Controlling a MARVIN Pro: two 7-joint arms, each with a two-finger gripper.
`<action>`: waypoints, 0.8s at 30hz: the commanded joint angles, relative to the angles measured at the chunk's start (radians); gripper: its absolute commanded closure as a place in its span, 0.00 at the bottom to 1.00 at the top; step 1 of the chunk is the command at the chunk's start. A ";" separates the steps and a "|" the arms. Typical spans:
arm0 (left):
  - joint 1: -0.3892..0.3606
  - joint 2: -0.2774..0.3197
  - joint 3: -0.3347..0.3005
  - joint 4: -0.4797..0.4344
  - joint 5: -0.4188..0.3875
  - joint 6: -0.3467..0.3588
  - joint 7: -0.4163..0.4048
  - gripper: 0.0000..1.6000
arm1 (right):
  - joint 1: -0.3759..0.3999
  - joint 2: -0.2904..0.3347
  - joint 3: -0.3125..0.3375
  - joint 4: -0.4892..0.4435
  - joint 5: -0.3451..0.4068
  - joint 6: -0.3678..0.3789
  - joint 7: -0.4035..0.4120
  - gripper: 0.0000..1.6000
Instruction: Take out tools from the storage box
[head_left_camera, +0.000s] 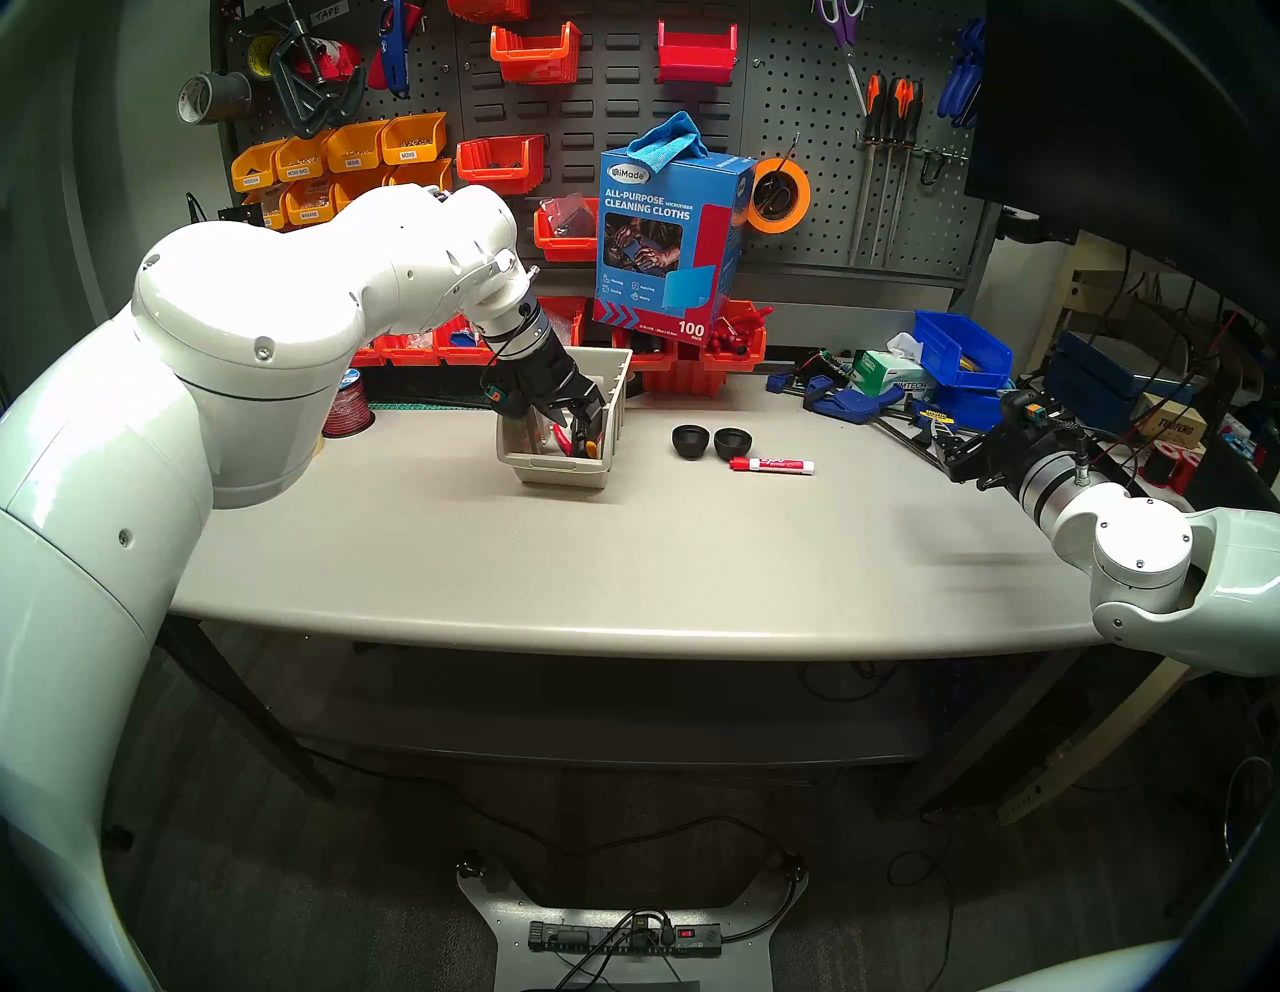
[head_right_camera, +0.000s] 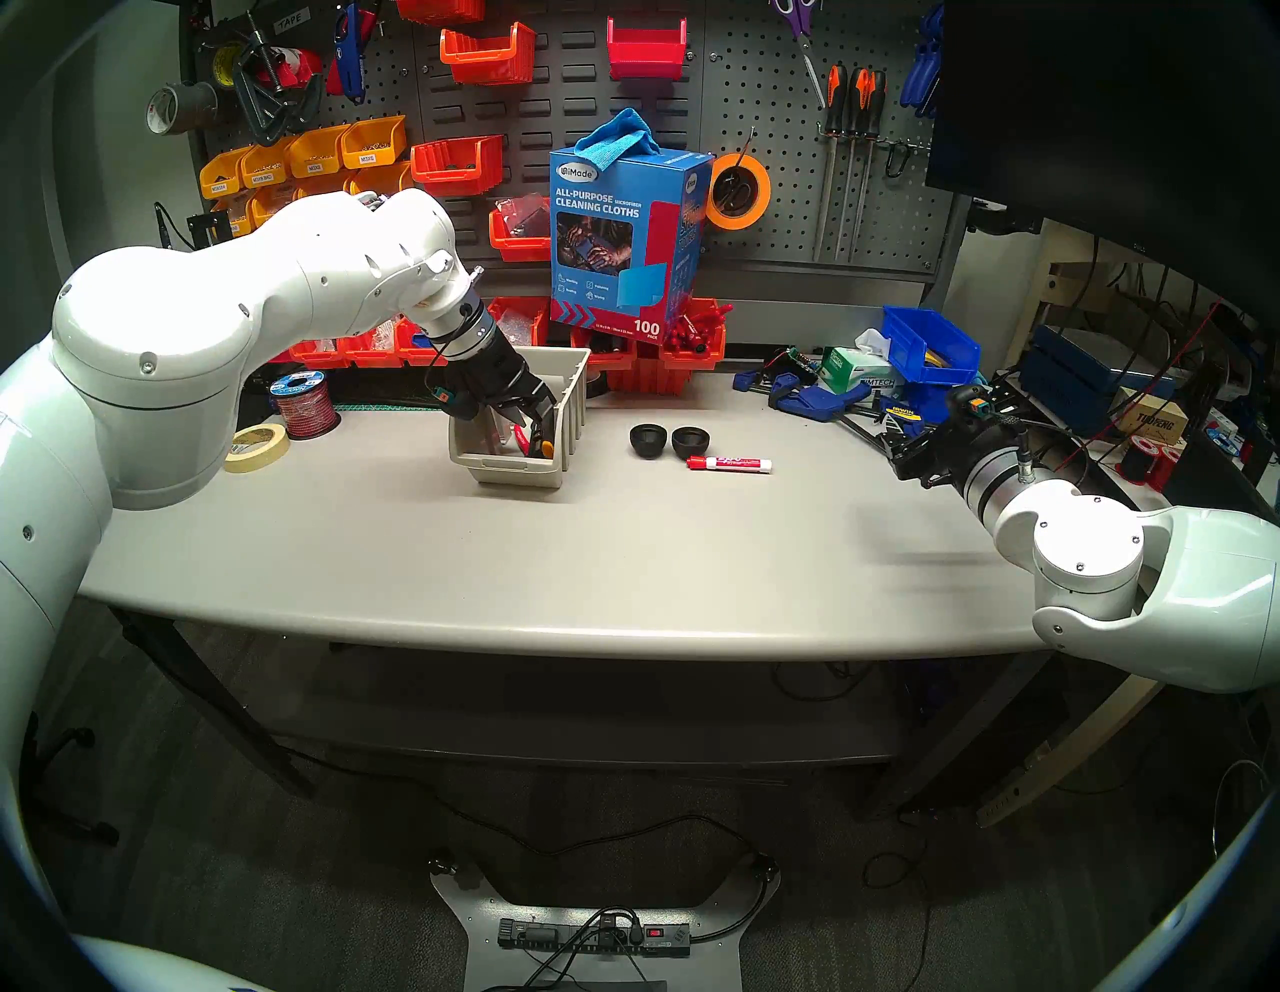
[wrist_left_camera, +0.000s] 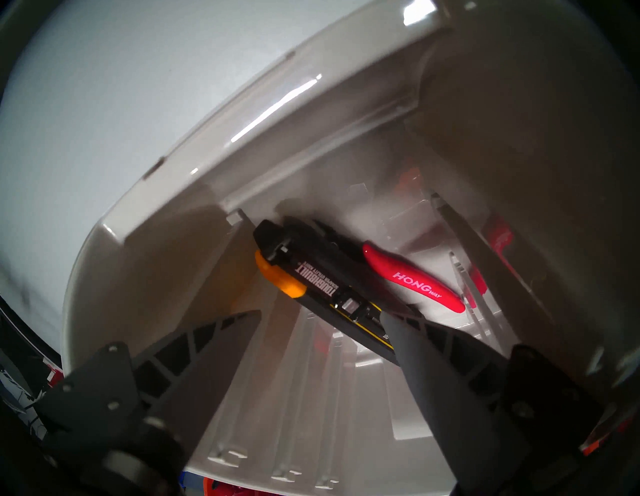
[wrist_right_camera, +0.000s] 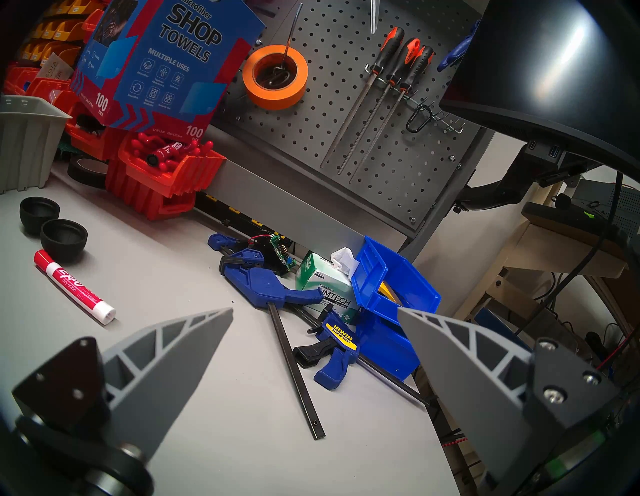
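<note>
The beige storage box (head_left_camera: 561, 474) stands mid-table, left of centre. My left gripper (head_left_camera: 571, 426) reaches down into it, open. In the left wrist view a long black tool with yellow marks (wrist_left_camera: 322, 287) lies on the box floor (wrist_left_camera: 346, 214) between my open left gripper's (wrist_left_camera: 320, 313) fingers, its near end hidden behind the right finger (wrist_left_camera: 433, 363). A red-handled tool (wrist_left_camera: 412, 277) lies beside it. Two black cups (head_left_camera: 691, 441) (head_left_camera: 733, 443) and a red-capped Expo marker (head_left_camera: 772, 465) lie on the table right of the box. My right gripper (head_left_camera: 959, 461) hovers open and empty at the table's right end.
Blue bar clamps (head_left_camera: 845, 402), a Kimtech box (wrist_right_camera: 325, 291) and blue bins (head_left_camera: 963, 350) crowd the back right. A blue cleaning-cloth box (head_left_camera: 668, 242) sits on red bins (head_left_camera: 734, 346) behind the storage box. A wire spool (head_right_camera: 301, 405) and tape roll (head_right_camera: 256, 447) sit at the left.
</note>
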 joint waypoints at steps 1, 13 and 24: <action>0.029 0.004 -0.037 -0.003 -0.045 -0.027 0.074 0.38 | 0.016 -0.005 0.006 -0.002 0.001 -0.004 -0.003 0.00; 0.067 0.001 -0.058 -0.005 -0.060 -0.072 0.002 0.35 | 0.019 -0.011 0.000 -0.002 0.004 -0.009 -0.003 0.00; 0.098 -0.018 -0.043 -0.010 -0.042 -0.072 -0.043 0.44 | 0.021 -0.015 -0.005 -0.002 0.007 -0.013 -0.003 0.00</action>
